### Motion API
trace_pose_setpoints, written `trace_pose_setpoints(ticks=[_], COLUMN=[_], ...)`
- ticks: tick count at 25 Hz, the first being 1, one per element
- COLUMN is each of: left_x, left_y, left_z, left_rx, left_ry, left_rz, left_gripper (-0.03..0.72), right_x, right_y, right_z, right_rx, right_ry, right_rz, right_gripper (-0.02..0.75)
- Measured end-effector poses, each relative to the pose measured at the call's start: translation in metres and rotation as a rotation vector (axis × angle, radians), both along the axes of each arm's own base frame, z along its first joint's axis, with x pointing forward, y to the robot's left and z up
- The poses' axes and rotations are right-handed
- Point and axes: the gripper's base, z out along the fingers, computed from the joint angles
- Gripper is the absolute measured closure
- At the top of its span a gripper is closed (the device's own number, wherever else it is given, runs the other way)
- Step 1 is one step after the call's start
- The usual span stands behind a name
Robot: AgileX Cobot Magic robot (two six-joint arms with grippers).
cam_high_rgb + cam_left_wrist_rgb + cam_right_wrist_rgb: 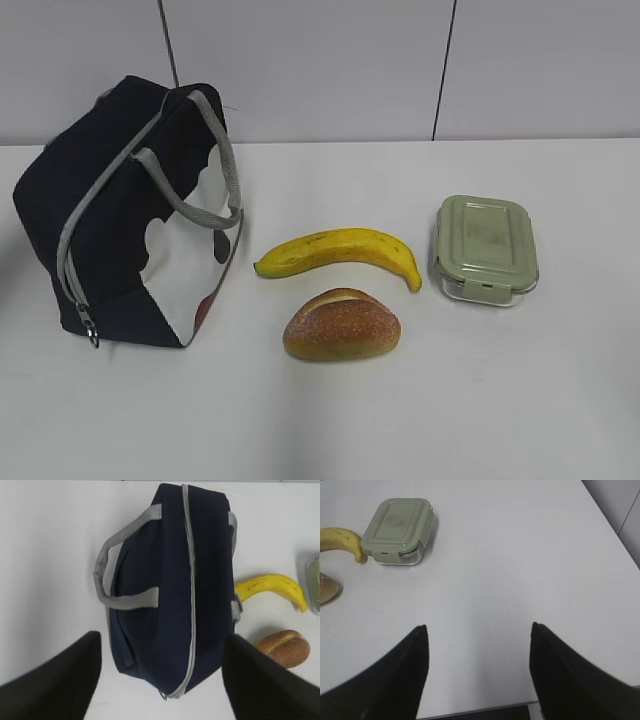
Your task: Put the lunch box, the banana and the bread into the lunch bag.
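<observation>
The navy lunch bag (120,215) stands at the left of the table, its grey zipper band closed and its handles flopped out to the sides. To its right lie the yellow banana (340,252) and, nearer the front, the golden bread (342,325). The lunch box (485,248) with its sage-green lid sits furthest right. Neither gripper shows in the exterior view. My left gripper (162,640) hangs open above the lunch bag (172,585), near its zipper end; banana (272,587) and bread (285,647) lie beyond. My right gripper (477,627) is open over bare table, apart from the lunch box (397,525).
The white table (480,400) ends at a grey panelled wall (400,60) behind. In the right wrist view the table's near edge (480,710) runs just below the fingers, and a banana tip (350,542) and bread end (327,592) show at far left.
</observation>
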Motion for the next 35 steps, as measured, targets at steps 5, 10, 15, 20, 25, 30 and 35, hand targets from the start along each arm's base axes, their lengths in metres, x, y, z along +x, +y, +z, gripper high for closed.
trace_pose_setpoints(ticks=[5,10,15,20,25,30,35], left_x=[0.060,0.106,0.136,0.150,0.155,0.159,0.159], left_y=[-0.007,-0.016,-0.017,-0.018,-0.019,-0.022,-0.022], left_z=[-0.019,-0.043,-0.068,-0.082,-0.092,-0.102,-0.102], left_rx=[-0.001,0.011,0.016,0.013,0.000,-0.029,-0.035], left_ry=[0.092,0.175,0.253,0.290,0.317,0.350,0.355], left_rz=[-0.086,-0.149,-0.187,-0.198,-0.203,-0.209,-0.213], left_gripper=[0.209,0.212,0.212,0.251,0.354,0.440,0.675], right_x=[0.000,0.000,0.000,0.000,0.000,0.000,0.000], right_y=[0.000,0.000,0.000,0.000,0.000,0.000,0.000], right_z=[0.000,0.000,0.000,0.000,0.000,0.000,0.000], right_rx=[0.000,0.000,0.000,0.000,0.000,0.000,0.000], right_ry=[0.000,0.000,0.000,0.000,0.000,0.000,0.000], right_rz=[0.000,0.000,0.000,0.000,0.000,0.000,0.000], right_gripper=[0.268,0.268,0.268,0.268,0.268,0.268,0.268])
